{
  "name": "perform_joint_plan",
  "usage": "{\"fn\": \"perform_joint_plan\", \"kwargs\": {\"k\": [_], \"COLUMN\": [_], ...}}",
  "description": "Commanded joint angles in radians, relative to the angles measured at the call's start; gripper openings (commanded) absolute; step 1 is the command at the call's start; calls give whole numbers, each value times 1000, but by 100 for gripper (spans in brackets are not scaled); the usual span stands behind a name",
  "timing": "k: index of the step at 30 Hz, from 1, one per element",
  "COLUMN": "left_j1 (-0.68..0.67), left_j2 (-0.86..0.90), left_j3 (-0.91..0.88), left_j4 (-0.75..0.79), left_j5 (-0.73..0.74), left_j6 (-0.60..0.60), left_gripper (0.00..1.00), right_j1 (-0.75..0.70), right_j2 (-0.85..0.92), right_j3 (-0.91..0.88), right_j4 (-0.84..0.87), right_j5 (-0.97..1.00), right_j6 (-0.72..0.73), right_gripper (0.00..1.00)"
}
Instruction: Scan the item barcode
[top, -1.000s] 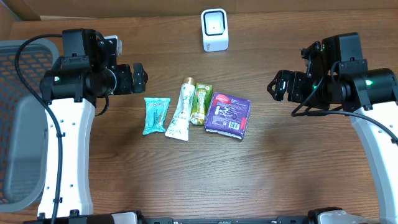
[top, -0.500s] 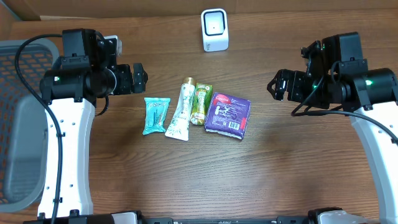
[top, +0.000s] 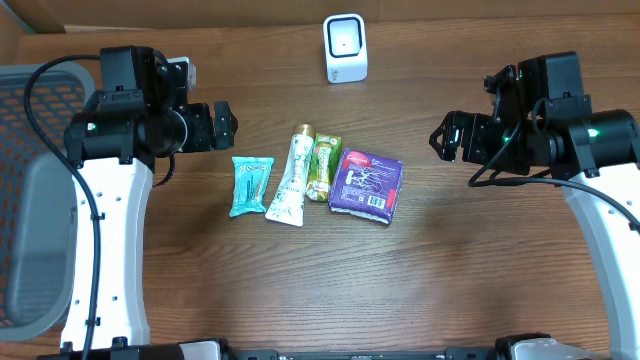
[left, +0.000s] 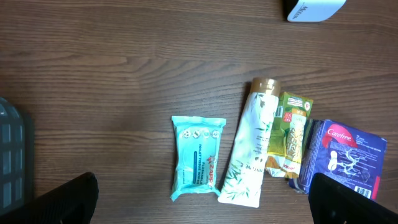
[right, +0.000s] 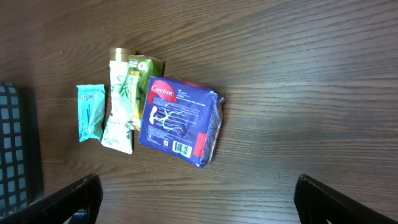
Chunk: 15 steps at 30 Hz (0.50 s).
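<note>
A row of items lies mid-table: a teal wipes pack (top: 250, 186) (left: 198, 158) (right: 91, 112), a white tube (top: 291, 176) (left: 250, 154) (right: 119, 102), a green-yellow sachet (top: 322, 166) (left: 290, 132) (right: 139, 74) and a purple Carefree pack (top: 367, 184) (left: 346, 154) (right: 180, 121) with a barcode on its near edge. A white scanner (top: 345, 47) (left: 313, 9) stands at the back. My left gripper (top: 226, 125) (left: 202, 205) hovers open, left of the row and above the table. To the right of the items my right gripper (top: 440, 138) (right: 199, 202) is open and holds nothing.
A grey mesh basket (top: 30, 190) (left: 11, 155) (right: 15, 149) sits at the table's left edge. Bare wood lies between the items and the front edge.
</note>
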Motion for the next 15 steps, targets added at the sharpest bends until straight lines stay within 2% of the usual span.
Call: {"fn": "perform_joint_plan", "kwargs": {"k": [1,15], "left_j1": [-5,-5], "left_j2": [4,4], "left_j3": [26,26], "left_j4": [-2,-2], "left_j5": [8,8], "left_j6": [26,26], "left_gripper": [100,100], "right_j1": [5,6], "right_j2": [2,2], "right_j3": [-6,-6], "right_j4": [6,14], "right_j5": [0,0], "right_j6": [3,4], "right_gripper": [99,99]}}
